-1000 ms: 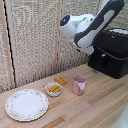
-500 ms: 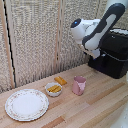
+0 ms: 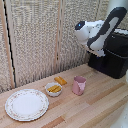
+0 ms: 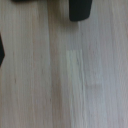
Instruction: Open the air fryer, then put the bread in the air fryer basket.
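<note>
The tool (image 3: 100, 51) is hanging just before the air fryer (image 3: 111, 55); its fingers are parted. The bread (image 3: 60, 80) is lying on the desk (image 3: 95, 107) beside the white bowl (image 3: 53, 89).

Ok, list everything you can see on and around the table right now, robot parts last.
air fryer: one, black, far end of the table at the exterior view's right, against the slatted wall; no open drawer visible.
bread: one, orange-tan, flat on the table just behind the white bowl.
white bowl: one, white, holding yellow sticks, between the plate and the pink cup.
pink cup: one, pink, upright, to the exterior view's right of the bowl.
plate: one, white with a patterned rim, near the exterior view's left edge.
table: one, pale wood.
slatted wall: pale, behind the table.
gripper: one, white, at the air fryer's front; fingers open.
</note>
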Available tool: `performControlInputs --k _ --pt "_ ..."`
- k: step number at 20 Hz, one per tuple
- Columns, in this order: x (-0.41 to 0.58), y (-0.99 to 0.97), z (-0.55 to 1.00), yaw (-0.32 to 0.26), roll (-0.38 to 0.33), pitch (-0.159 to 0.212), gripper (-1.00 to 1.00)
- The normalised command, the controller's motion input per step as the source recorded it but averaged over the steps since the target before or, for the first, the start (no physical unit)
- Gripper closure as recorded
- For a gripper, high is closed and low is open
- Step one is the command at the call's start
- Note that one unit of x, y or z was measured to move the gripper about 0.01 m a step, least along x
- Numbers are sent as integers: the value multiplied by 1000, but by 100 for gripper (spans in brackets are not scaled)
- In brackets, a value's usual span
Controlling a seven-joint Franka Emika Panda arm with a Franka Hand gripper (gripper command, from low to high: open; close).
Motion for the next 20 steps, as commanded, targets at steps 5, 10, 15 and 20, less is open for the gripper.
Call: performControlInputs --k 5,10,15,20 --pt "-146 -502 -121 131 -97 58 -100" --pt "-157 -555 -83 113 -40 107 -100" --pt "-6 -627 -19 201 0 93 -100" --pt "-21 -560 0 209 -12 84 -100"
